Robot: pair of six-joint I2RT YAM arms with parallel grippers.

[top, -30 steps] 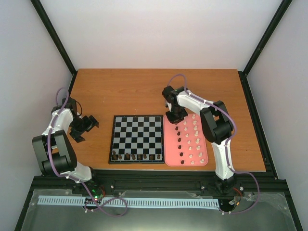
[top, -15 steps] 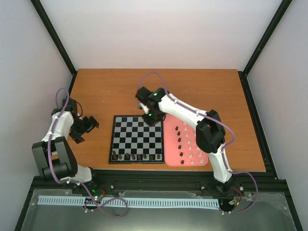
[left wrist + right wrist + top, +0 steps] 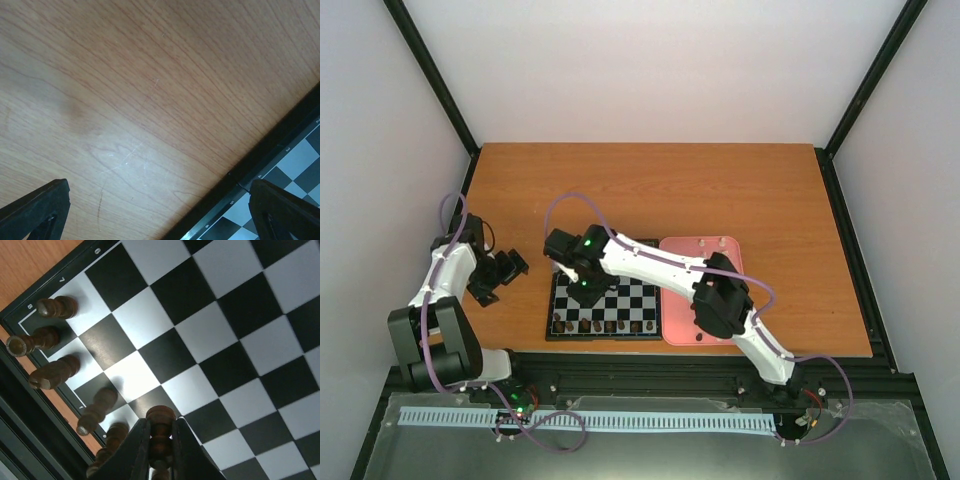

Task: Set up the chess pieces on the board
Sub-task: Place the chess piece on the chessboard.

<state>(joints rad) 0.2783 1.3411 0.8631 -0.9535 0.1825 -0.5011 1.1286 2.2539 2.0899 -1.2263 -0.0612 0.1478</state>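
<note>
Right wrist view has the right hand (image 3: 160, 429) closed narrowly on one dark brown chess piece (image 3: 160, 416), probably a pawn by its round head. It is held upright between the two fingers, above the board (image 3: 240, 340) and near the rank that already carries pieces.

To set it down well, I would centre it over one square in the rank next to the filled edge row. Then lower it straight until the base sits flat. Part the fingers only a little, since the standing pieces (image 3: 55, 372) are just beside and a wide opening or sideways drift could topple one. Lift out vertically.

The count, from that view:
- One piece is in the grip.
- Four dark pieces stand plainly along the edge rank and a fifth in the next rank, with a sixth half hidden by the fingers.
- From above the row looks like about eight, too small to be sure of.
- No cream pieces show on the board.
- The pink tray (image 3: 705, 250) is one, its contents mostly hidden behind the arm.

The left hand (image 3: 160, 200) hangs wide and empty over the bench (image 3: 125, 100), just off the board's corner.
</note>
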